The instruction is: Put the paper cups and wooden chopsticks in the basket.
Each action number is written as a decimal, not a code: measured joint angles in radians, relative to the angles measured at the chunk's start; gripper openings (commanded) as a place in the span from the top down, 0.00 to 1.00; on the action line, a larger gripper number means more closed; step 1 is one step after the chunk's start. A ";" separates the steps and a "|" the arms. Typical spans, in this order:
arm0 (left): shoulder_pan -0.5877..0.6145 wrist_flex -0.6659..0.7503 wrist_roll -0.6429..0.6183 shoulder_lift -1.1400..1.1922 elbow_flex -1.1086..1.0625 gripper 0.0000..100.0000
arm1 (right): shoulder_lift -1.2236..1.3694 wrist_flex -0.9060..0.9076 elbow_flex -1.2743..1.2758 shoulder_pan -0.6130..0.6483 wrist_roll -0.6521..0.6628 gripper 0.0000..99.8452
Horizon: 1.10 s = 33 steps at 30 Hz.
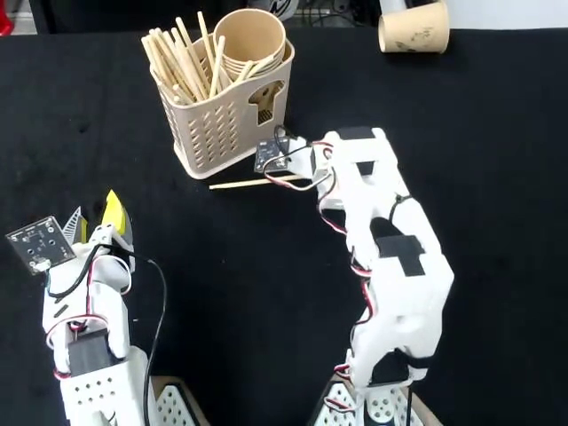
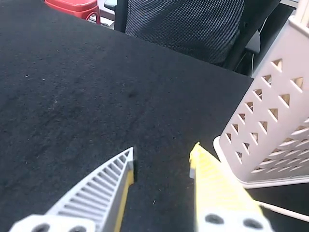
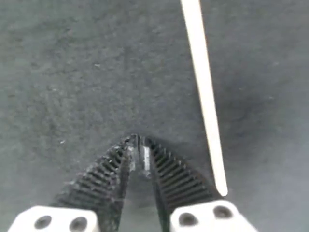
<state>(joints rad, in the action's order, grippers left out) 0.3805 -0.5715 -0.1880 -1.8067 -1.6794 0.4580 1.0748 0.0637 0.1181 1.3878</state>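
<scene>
Retrieval of the loose chopstick [image 1: 244, 184] looks in hand; it lies on the desk [image 1: 231, 293] by the basket [image 1: 222, 124], beside the right pincer [image 3: 140, 145], pressed together; that must spread and straddle it.

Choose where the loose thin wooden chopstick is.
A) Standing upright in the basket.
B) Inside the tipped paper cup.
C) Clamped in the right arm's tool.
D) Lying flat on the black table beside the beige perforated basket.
D: the thin pale wooden chopstick lies flat on the black table beside the beige perforated plastic basket, next to the shut right arm's tool, not in it.
</scene>
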 measured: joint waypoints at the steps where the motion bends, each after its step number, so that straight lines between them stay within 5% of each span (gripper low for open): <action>1: 0.000 0.000 0.000 0.000 0.000 0.81 | 0.000 0.026 -0.009 0.000 0.000 0.99; 7: 0.000 0.000 0.000 0.000 0.000 0.81 | 0.006 0.138 -0.121 0.000 0.000 0.97; 15: 0.000 0.000 0.000 0.000 0.000 0.81 | 0.098 0.014 -0.206 0.031 -0.107 0.75; 25: 0.000 0.000 0.000 0.000 0.000 0.81 | 0.278 0.020 -0.373 0.029 -0.109 0.97; 33: 0.000 0.000 0.000 0.000 -0.002 0.81 | 0.334 0.227 -0.529 0.028 -0.080 0.99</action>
<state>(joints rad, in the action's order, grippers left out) 0.3805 -0.5715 -0.1880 -1.8067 -1.6809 0.7925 1.3019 -0.4657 0.1458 1.3080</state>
